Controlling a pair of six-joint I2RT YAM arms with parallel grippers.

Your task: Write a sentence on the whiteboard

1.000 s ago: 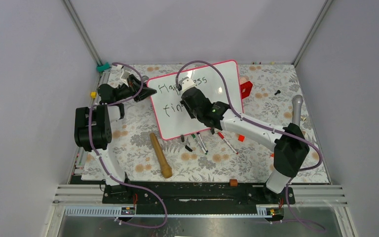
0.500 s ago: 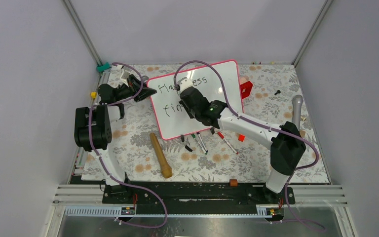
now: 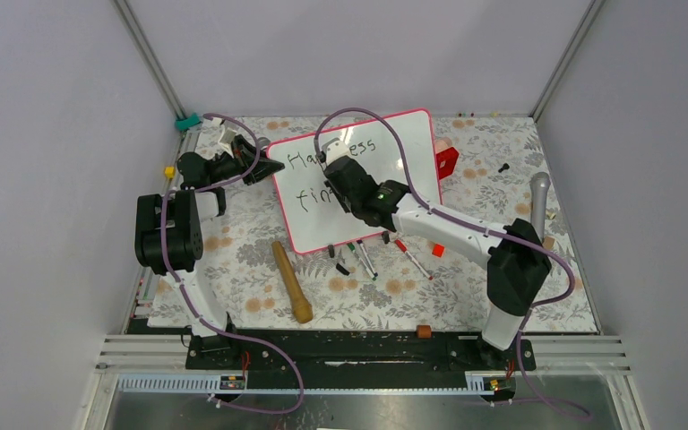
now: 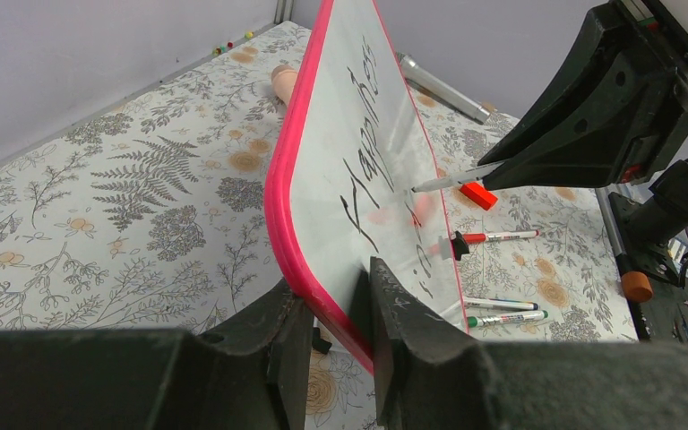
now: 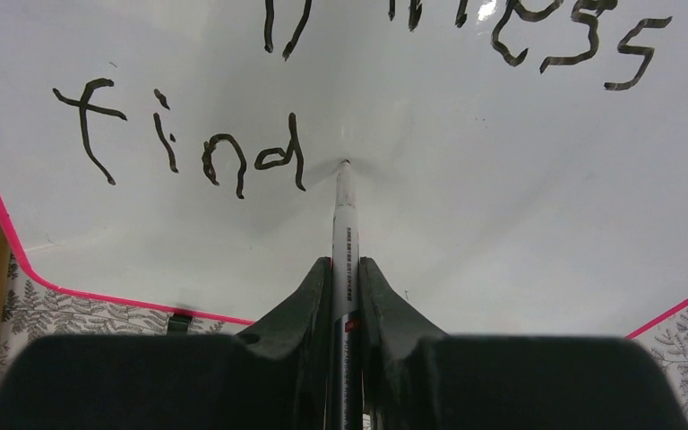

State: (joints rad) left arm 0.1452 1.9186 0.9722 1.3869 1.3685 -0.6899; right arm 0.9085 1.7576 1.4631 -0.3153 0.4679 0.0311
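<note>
Top view first: the whiteboard [image 3: 403, 157] sits at the far middle of the desk [image 3: 466, 296], propped up on a tilt rather than lying flat. My left claw [image 3: 264, 170] is at its left edge and my right claw [image 3: 331, 163] hangs over the writing. The sentence [image 3: 309, 195] is only part done, and a few loose markers [image 3: 363, 260] lie just beside the board's near edge

Left wrist view: the left claw [image 4: 336, 309] is pinching the pink frame near a rounded corner, one finger on each face, and the board rises steeply from there. The marker [image 4: 452, 176] comes in from the right with its tip at the white surface

Right wrist view: the right claw [image 5: 345, 269] is pressed together on the marker [image 5: 344, 233], well back from the tip. The tip looks to be on the board just right of the "d" in "find"

My read is the board's light and stiff but glossy, so the face gives no purchase and the frame is the place to hold it. With one pinch at a corner it'll probably pivot if I lean on the pen, so light strokes. The thin barrel could slide in the claw too
</note>
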